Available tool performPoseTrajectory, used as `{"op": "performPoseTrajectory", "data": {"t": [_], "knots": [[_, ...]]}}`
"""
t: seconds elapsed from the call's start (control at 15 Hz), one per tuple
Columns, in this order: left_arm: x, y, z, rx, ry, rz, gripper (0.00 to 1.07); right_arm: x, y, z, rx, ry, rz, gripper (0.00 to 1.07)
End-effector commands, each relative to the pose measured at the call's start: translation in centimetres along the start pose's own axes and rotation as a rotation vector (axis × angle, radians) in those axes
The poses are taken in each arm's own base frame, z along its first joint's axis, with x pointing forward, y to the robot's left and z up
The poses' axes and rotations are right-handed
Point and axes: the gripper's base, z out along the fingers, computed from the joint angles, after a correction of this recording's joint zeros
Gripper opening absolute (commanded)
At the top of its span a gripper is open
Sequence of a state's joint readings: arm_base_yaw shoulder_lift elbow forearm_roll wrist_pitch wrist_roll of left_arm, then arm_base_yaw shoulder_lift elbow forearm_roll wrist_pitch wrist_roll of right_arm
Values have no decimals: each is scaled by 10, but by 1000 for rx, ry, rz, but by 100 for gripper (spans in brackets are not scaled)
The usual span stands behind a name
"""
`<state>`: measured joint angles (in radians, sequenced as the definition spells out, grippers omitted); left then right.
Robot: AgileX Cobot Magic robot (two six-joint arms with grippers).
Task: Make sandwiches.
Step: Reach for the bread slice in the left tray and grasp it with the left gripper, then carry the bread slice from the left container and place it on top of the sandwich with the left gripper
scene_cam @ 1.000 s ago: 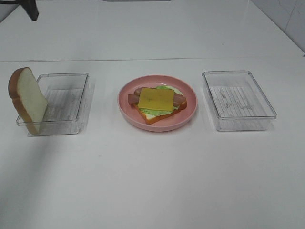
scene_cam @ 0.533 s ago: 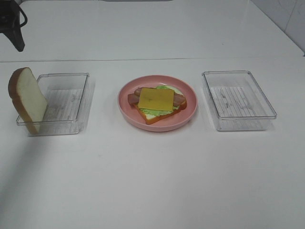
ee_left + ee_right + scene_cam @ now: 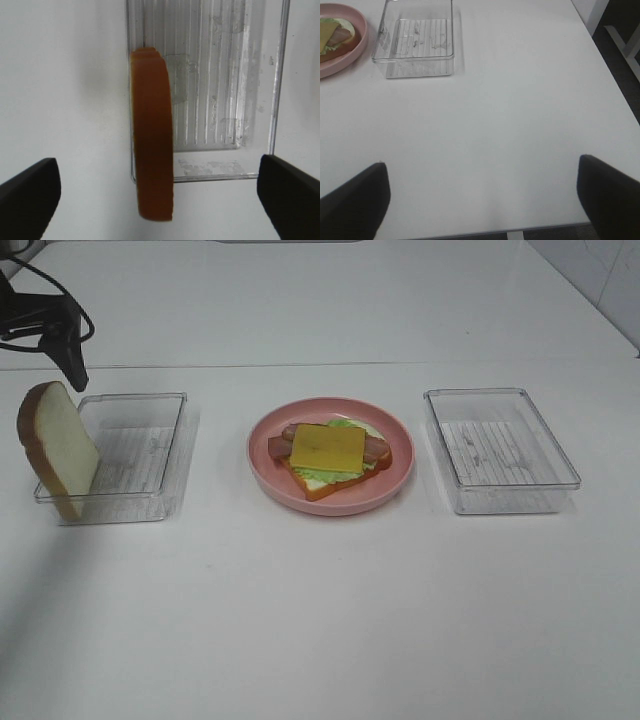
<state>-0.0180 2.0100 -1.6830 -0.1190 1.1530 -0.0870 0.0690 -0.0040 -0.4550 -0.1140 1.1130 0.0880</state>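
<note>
On a pink plate (image 3: 266,472) in the middle of the table lies an open sandwich (image 3: 330,456): a toast slice with lettuce, bacon strips and yellow cheese (image 3: 327,447) on top. A second toast slice (image 3: 57,448) stands on edge against the left wall of the left clear tray (image 3: 140,455). My left gripper (image 3: 72,362) hangs just behind that slice. In the left wrist view the left gripper (image 3: 160,200) is open, with the crust of the toast slice (image 3: 152,135) between its wide-apart fingers and nothing touching. My right gripper (image 3: 480,200) is open over bare table.
A second clear tray (image 3: 500,450) stands right of the plate; in the right wrist view the same tray (image 3: 417,42) sits beside the plate rim (image 3: 350,57). The table's right and near edges (image 3: 600,75) lie close to the right gripper.
The left arm has come down and to the right from the top left corner, and now hangs behind the standing toast slice. Food, plate and trays have not moved.
</note>
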Motion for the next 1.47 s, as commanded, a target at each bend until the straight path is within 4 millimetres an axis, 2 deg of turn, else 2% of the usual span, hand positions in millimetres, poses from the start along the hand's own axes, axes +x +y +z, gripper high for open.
{"op": "performPoseTrajectory", "data": {"t": [0.07, 0.13, 0.4, 0.6, 0.67, 0.73, 0.8, 0.87, 0.93, 1.0, 1.2, 1.4, 1.47], "knots": [[-2, 2, 19, 3, 24, -4, 101, 2, -1, -2, 6, -39, -8, 98], [-4, 3, 31, 1, 37, -8, 101, 2, -1, -2, 6, -39, -8, 98], [-6, 5, 59, -3, 74, -17, 101, 2, -1, -2, 6, -39, -8, 98], [-6, 6, 63, -4, 85, -17, 99, 2, -1, -2, 6, -39, -8, 98], [-6, 5, 64, -5, 81, -15, 83, 2, -1, -2, 6, -39, -8, 98], [-6, 5, 64, -5, 80, -15, 77, 2, -1, -2, 6, -39, -8, 98], [-6, 5, 64, -5, 78, -15, 59, 2, -1, -2, 6, -39, -8, 98], [-5, 5, 63, -5, 86, -15, 27, 2, -1, -2, 6, -39, -8, 98], [-5, 5, 63, -5, 86, -15, 16, 2, -1, -2, 6, -39, -8, 98], [-6, 4, 62, -4, 82, -13, 0, 2, -1, -2, 6, -39, -8, 98], [-6, 2, 51, 12, 63, -17, 0, 2, -1, -2, 6, -39, -8, 98], [-15, -7, 12, 57, -6, -34, 0, 2, -1, -2, 6, -39, -8, 98], [-18, -9, 6, 73, -12, -35, 0, 2, -1, -2, 6, -39, -8, 98]]}}
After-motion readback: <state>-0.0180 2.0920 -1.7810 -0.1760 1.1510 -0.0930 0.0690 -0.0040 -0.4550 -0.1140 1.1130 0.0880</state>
